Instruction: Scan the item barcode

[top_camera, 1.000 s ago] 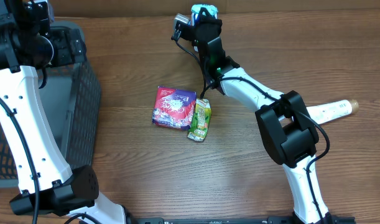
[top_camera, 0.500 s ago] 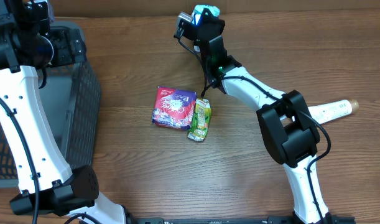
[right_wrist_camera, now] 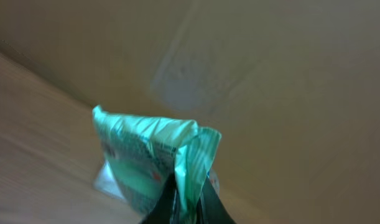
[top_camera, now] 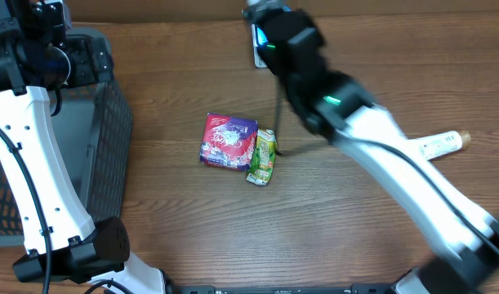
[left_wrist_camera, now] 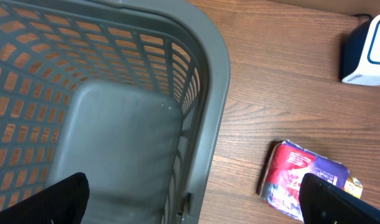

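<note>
- Your right pincer [right_wrist_camera: 180, 202] pinches the green packet [right_wrist_camera: 149, 155] by a folded edge, low centre of the wrist frame.
- It looks light, soft and crinkly, so grip the seam, not the belly.
- Your left pincer [left_wrist_camera: 196, 208] hangs spread above the basket [left_wrist_camera: 214, 93].

A brown wooden surface [top_camera: 192, 220] is carrying a grey mesh basket [top_camera: 110, 122] at its left side. Near the middle, a red packet [top_camera: 228, 141] is lying flat with a green carton [top_camera: 264, 157] touching its right edge, and bare wood is showing between the basket and the packet. A white and blue box [left_wrist_camera: 367, 53] is sitting toward the far edge, well apart from the packet, while a white tube [top_camera: 438, 144] is lying at the right with its tan cap pointing outward.
</note>
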Motion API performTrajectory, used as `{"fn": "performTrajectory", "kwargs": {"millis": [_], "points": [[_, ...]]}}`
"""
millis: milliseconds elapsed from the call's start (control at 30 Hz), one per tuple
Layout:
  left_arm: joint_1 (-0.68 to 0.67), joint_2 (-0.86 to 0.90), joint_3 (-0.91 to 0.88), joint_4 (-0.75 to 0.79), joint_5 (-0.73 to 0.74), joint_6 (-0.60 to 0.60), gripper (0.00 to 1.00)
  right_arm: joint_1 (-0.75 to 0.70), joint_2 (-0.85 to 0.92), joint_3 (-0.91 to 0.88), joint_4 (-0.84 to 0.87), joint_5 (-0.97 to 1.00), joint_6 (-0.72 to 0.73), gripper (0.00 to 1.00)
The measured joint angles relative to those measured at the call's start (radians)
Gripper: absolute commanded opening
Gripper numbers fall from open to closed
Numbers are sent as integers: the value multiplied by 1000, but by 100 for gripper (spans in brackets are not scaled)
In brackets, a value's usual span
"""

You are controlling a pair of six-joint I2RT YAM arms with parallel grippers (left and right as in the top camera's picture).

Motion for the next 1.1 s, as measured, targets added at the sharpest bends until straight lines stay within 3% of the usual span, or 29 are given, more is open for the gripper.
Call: {"fn": "performTrajectory", "kwargs": {"millis": [200,367,600,900,1033,1100], "points": [[0,0,0,0,0,0,99,-185,-198,17,-436,-116,551,4],[0,0,0,0,0,0,100,-399,-180,-11,-649,-193,785,4],[0,0,0,0,0,0,100,-618,-156,-223,-537,-237,895,4],[0,0,0,0,0,0,100,-786,-89,-509,-211,-322,908,4],[0,0,0,0,0,0,99,-814,-69,-590,-114,-330,906,22],[0,0,0,0,0,0,100,-816,-57,-615,-77,-333,916,47]]}}
